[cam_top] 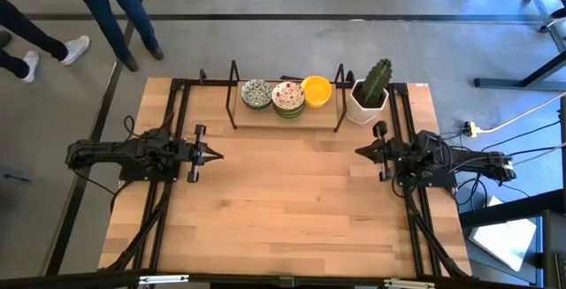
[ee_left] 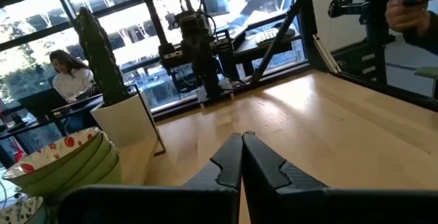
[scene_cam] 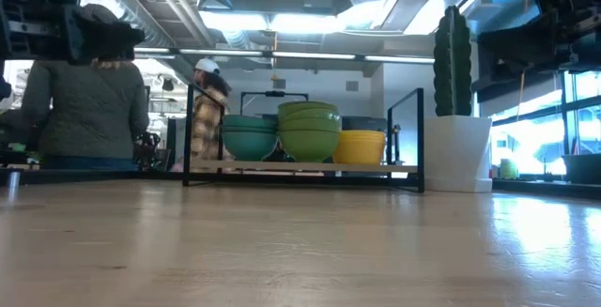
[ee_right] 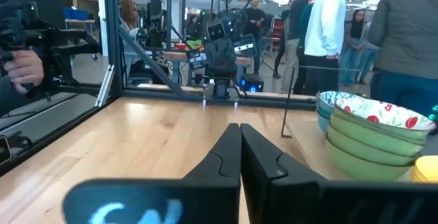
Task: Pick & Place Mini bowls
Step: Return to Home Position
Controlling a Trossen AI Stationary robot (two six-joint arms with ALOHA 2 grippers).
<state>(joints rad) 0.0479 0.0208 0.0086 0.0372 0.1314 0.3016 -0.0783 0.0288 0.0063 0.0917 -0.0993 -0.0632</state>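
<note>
Seen from above, the mini bowls (cam_top: 288, 97) are sitting in three stacks on the shelf (cam_top: 265, 117) at the far edge of the table (cam_top: 283, 209), beside the cactus pot (cam_top: 365, 102). The left gripper (cam_top: 215, 155) and right gripper (cam_top: 361, 151) are resting at opposite sides, well apart from them. At table height, the stacks are standing side by side. Each wrist view is showing its gripper closed tight and empty. Stacking appears complete, and the homing step is seemingly ending, calling for no further grasp.

Grey concrete floor (cam_top: 354, 50) surrounds the pale wooden surface (cam_top: 292, 201); beyond it, bright windows (scene_cam: 540, 129) and ceiling strip lights (scene_cam: 254, 21).
</note>
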